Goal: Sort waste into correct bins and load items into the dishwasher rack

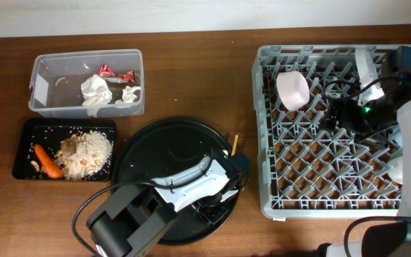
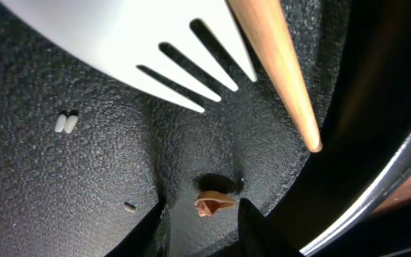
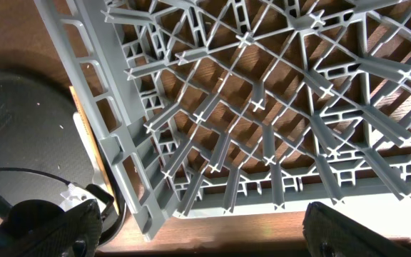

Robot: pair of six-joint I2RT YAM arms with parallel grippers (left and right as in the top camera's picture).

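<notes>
Waste is judged nearly sorted: tissues (image 1: pixel 95 91) and red wrapper (image 1: pixel 107 71) are binned in the clear tub (image 1: pixel 88 53), carrot (image 1: pixel 47 161) and crumbly scraps (image 1: pixel 88 151) are in the black tray (image 1: pixel 27 139), and a pinkish bowl (image 1: pixel 292 90) is loaded in the dishwasher rack (image 1: pixel 266 143). Left on the round tray (image 1: pixel 170 143) are the white fork (image 2: pixel 120 36), a chopstick (image 2: pixel 277 71) and one small brown scrap (image 2: pixel 212 203), which is straddled by the left gripper (image 2: pixel 202 218), fingers spread and not yet closed. The right gripper (image 3: pixel 209 228) is held over the rack base, jaws wide apart and empty.

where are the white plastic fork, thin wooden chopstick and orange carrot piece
white plastic fork (image 2: pixel 123 36), left wrist view, base of tines
thin wooden chopstick (image 2: pixel 277 68), left wrist view, mid shaft
orange carrot piece (image 1: pixel 48 162), overhead view, its middle
</notes>
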